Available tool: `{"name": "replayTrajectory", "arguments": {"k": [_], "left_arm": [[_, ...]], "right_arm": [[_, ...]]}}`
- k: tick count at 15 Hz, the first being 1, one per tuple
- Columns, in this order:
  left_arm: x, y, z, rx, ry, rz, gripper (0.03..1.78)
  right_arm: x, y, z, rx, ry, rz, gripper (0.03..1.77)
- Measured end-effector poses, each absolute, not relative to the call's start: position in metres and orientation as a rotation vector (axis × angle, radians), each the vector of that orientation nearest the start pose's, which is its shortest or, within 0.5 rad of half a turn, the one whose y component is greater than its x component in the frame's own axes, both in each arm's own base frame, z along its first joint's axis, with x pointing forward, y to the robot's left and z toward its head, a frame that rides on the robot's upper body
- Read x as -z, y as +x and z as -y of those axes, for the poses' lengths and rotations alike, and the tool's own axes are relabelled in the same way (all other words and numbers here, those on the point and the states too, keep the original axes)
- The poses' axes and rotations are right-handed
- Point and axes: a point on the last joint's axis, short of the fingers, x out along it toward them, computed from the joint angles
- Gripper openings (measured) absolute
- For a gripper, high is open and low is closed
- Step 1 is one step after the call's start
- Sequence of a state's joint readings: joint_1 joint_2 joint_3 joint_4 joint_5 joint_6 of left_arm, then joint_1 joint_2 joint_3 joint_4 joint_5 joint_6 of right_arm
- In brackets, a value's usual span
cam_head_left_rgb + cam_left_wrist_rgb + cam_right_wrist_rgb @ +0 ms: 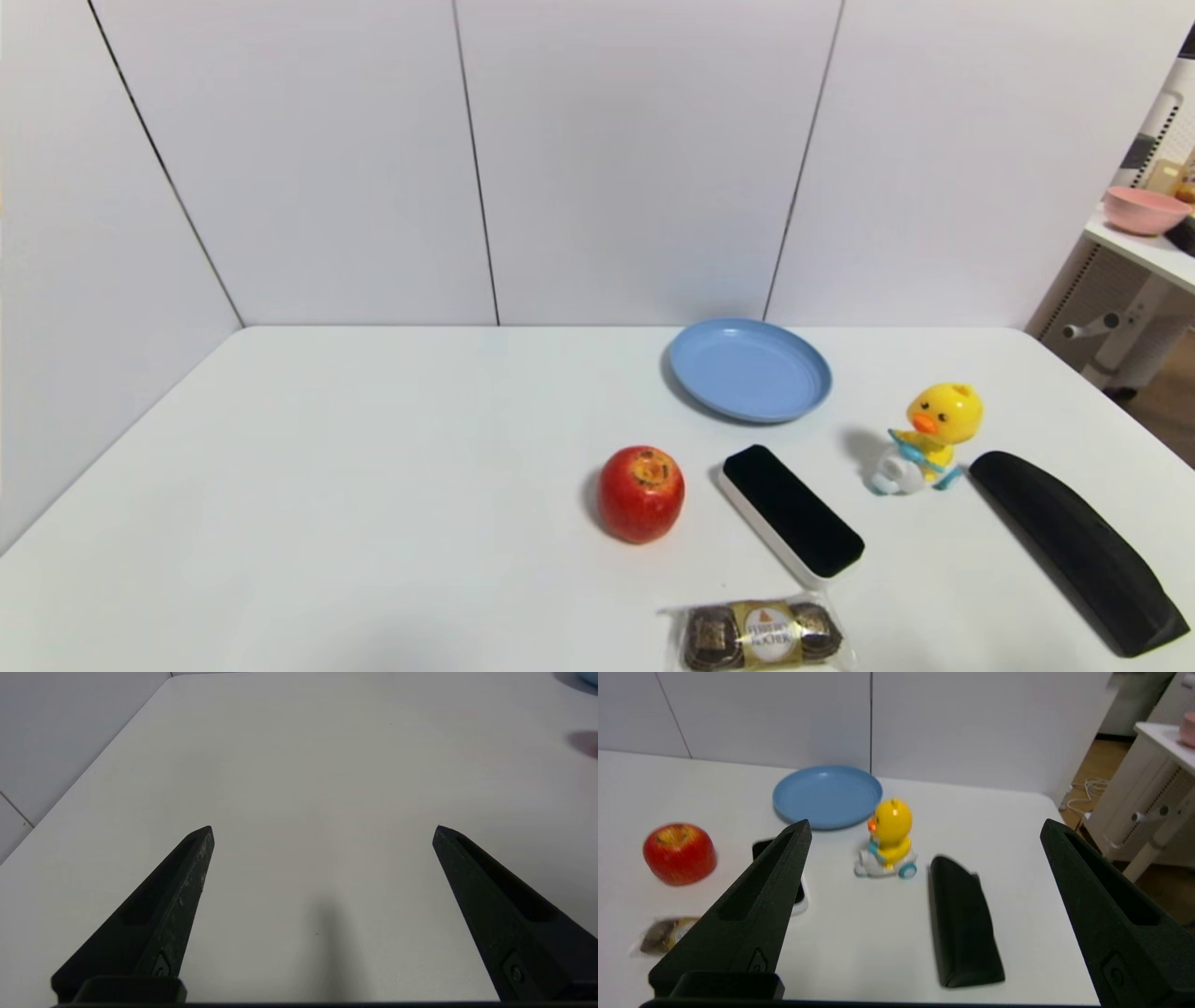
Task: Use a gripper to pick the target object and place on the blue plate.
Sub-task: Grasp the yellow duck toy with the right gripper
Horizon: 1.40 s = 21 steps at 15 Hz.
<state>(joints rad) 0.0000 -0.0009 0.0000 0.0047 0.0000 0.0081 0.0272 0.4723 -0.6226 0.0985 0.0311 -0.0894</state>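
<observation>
On the counter [373, 448], the right pincer [924, 828], jaws wide apart, should straddle the duck [889, 835] squarely before closing, then carry it to the blue plate [827, 795]; left pincer [322, 830] idles spread too.

duck [934, 431] sits right of and nearer than the plate [750, 370], between eraser [792, 511] and case [1074, 549].

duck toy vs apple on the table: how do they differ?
The duck toy is yellow with an orange beak and white wheeled base; the apple is plain red. The duck sits right of the black-topped block, the apple left. Both stand upright on the table, ungripped.
</observation>
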Motion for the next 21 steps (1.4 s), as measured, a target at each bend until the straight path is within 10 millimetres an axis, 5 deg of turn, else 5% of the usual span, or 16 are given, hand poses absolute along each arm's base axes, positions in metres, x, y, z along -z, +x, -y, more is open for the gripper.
{"name": "replayTrajectory", "arguments": {"k": [4, 7, 10, 13, 17, 21], "left_arm": [[-0.075, -0.023, 0.0, 0.0, 0.008, -0.004, 1.69], [-0.075, -0.023, 0.0, 0.0, 0.008, -0.003, 1.69], [-0.075, -0.023, 0.0, 0.0, 0.009, -0.004, 1.69], [-0.075, -0.023, 0.0, 0.0, 0.008, -0.003, 1.69], [-0.075, -0.023, 0.0, 0.0, 0.008, -0.004, 1.69], [-0.075, -0.023, 0.0, 0.0, 0.008, -0.004, 1.69]], "right_arm": [[-0.325, 0.064, -0.006, -0.132, -0.11, 0.016, 1.7], [-0.339, 0.133, -0.019, -0.2, -0.119, -0.09, 1.7], [-0.31, 0.193, -0.034, -0.265, -0.127, -0.273, 1.7], [-0.265, 0.229, -0.042, -0.311, -0.128, -0.464, 1.7], [-0.227, 0.236, -0.037, -0.315, -0.18, -0.716, 1.7], [-0.223, 0.237, -0.031, -0.305, -0.214, -0.759, 1.7]]}}
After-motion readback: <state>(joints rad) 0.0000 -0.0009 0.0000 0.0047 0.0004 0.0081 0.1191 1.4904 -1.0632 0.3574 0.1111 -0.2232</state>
